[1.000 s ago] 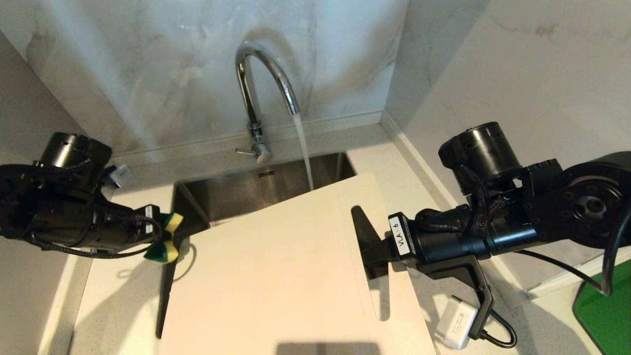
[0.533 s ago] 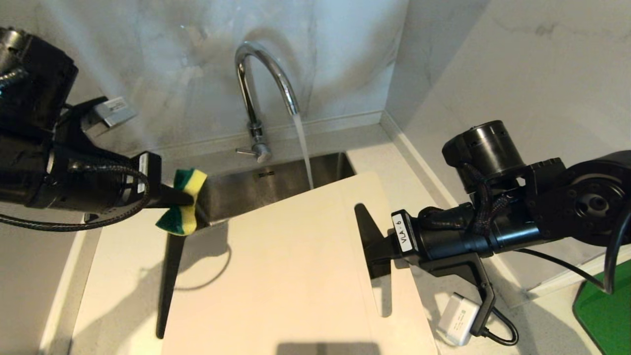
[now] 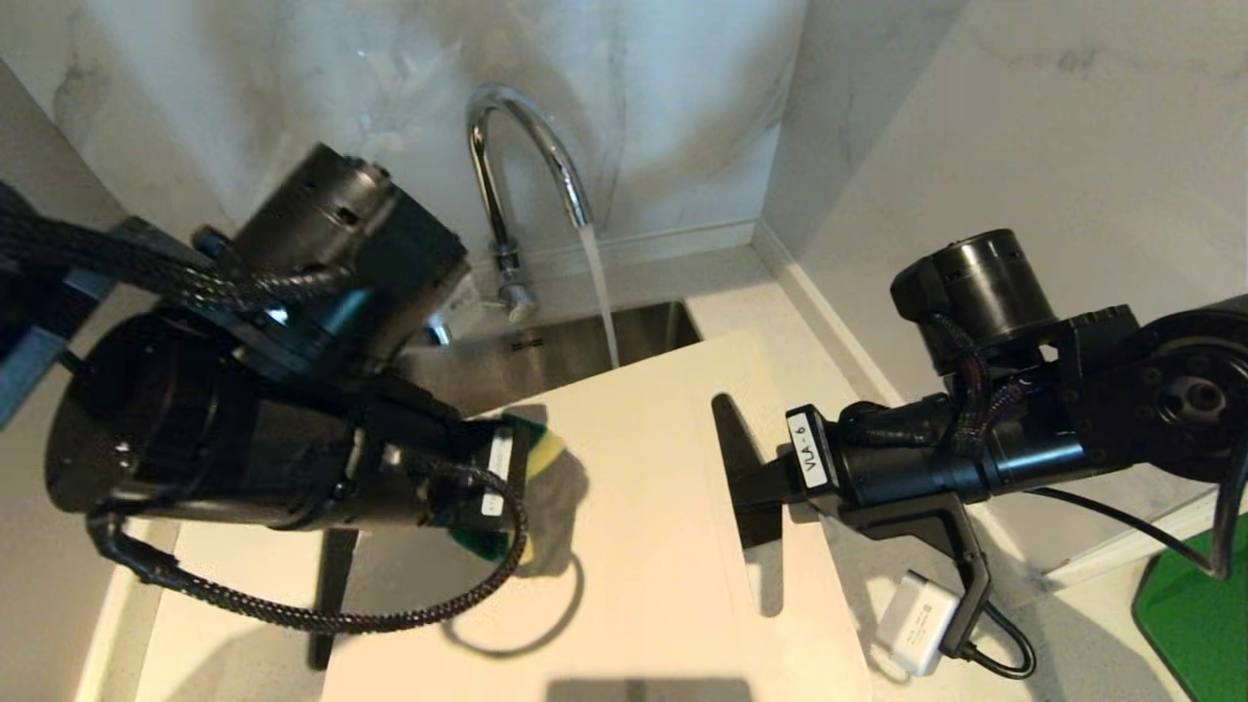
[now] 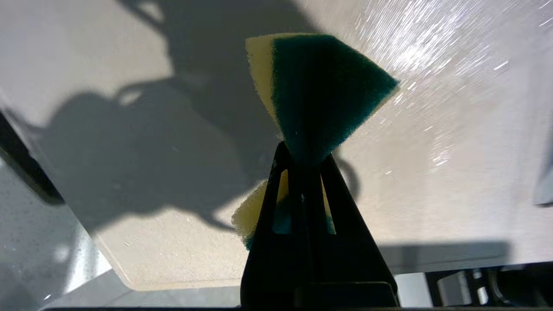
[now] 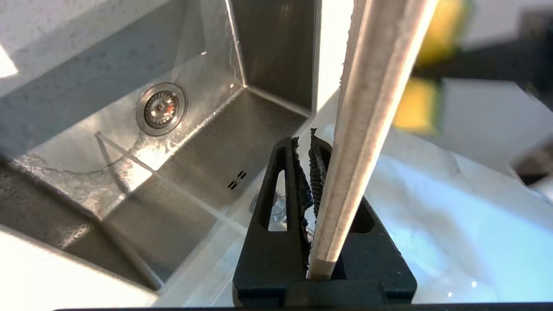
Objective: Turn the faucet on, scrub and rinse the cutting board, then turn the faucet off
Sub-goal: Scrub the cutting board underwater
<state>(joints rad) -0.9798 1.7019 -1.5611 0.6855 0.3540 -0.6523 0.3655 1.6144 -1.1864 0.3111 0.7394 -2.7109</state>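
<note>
Head camera high above cutting board (image 3: 624, 507); both wrist cameras close against it.

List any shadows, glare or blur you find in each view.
Head view: the left gripper and sponge cast a dark shadow on the cutting board. Left wrist view: streaky glare on the wet board, dark arm shadow beside it. Right wrist view: the left gripper and the yellow sponge look blurred; the sink glints.
</note>
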